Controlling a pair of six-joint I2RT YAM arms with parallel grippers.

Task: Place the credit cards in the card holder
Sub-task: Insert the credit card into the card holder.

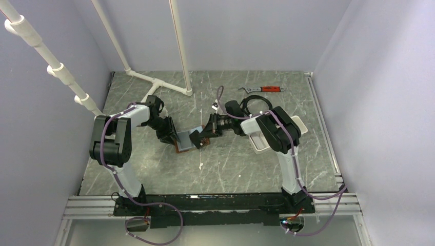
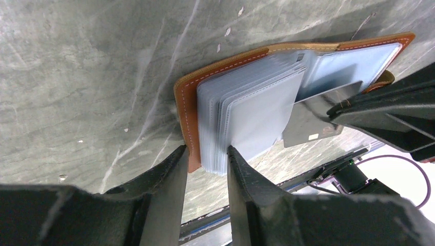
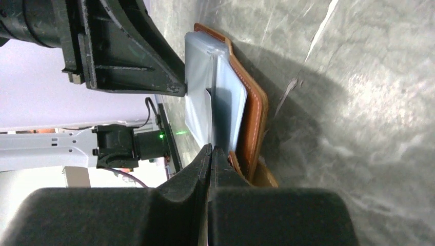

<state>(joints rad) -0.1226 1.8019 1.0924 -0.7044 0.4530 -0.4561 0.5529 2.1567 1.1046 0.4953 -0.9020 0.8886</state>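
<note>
The brown card holder [image 1: 183, 148] lies open on the table, its stack of clear sleeves [image 2: 251, 102] showing. My left gripper [image 2: 208, 151] is shut on the near edge of the card holder [image 2: 184, 97], one finger on the leather cover and one on the sleeve stack. My right gripper [image 3: 210, 148] is shut on a dark credit card [image 2: 308, 125], seen edge-on [image 3: 211, 118]. The card's far edge is at the sleeves on the card holder's left half [image 3: 254, 107]. From above, the left gripper [image 1: 173, 138] and right gripper [image 1: 205, 136] meet over it.
A white tray [image 1: 302, 125] lies partly under the right arm. A red-handled wrench [image 1: 261, 89] and a black cable coil [image 1: 251, 105] lie behind it. White pipes [image 1: 154, 82] stand at the back left.
</note>
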